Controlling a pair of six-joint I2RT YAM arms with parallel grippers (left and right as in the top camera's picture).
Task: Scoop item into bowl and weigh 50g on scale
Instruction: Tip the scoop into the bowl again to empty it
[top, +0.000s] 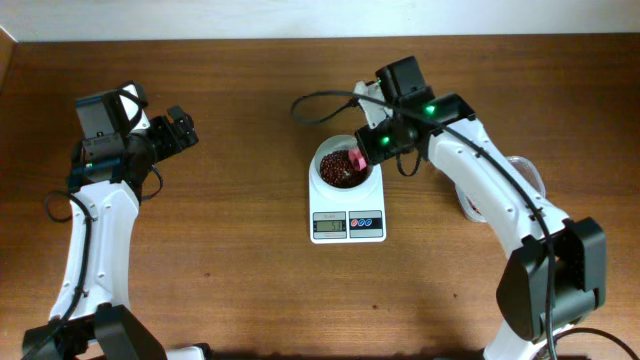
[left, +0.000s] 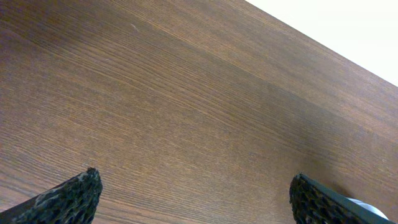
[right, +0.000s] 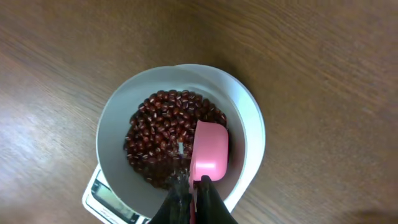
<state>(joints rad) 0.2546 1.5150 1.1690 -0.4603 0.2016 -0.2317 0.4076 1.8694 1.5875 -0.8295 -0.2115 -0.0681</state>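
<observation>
Wooden tabletop (top: 230, 250): your right gripper (right: 194, 193), clamped on a pink scoop (right: 210, 149), holds it just ahead, over beans (right: 161, 130) in the bowl (right: 115, 118) on the scale (right: 99, 198). Likely the pouring step; next, check the reading.

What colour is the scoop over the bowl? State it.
Pink: the scoop shows best in the right wrist view, over the beans in the white bowl.
</observation>
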